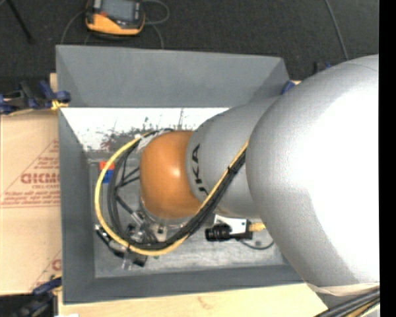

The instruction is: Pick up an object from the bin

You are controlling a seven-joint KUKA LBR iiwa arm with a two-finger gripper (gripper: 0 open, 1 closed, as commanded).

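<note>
You are looking down on the bin (78,197) with the arm (303,177) reaching far into it, and the orange cover (164,174) on its wrist sits over the middle of the floor. Take that cover as your mark.

The gripper (142,235) hangs just below the cover's lower edge, low against the floor, in a knot of metal parts and dark cables. You cannot tell from here how wide it stands, nor whether it has hold of anything.

A yellow cable (112,158) loops out to the left of the cover, runs down round its lower edge and comes back up on its right side along the arm.

Just under the gripper, below and left of the cover, lies a small heap of dark bits (129,251); you cannot make out what kind they are, and that heap is what the gripper is over. Below and right of the cover, near the arm, lies a black and white piece (226,232). Just left of the cover, near its upper edge, a small red and blue bit (106,167) lies on the floor.
</note>
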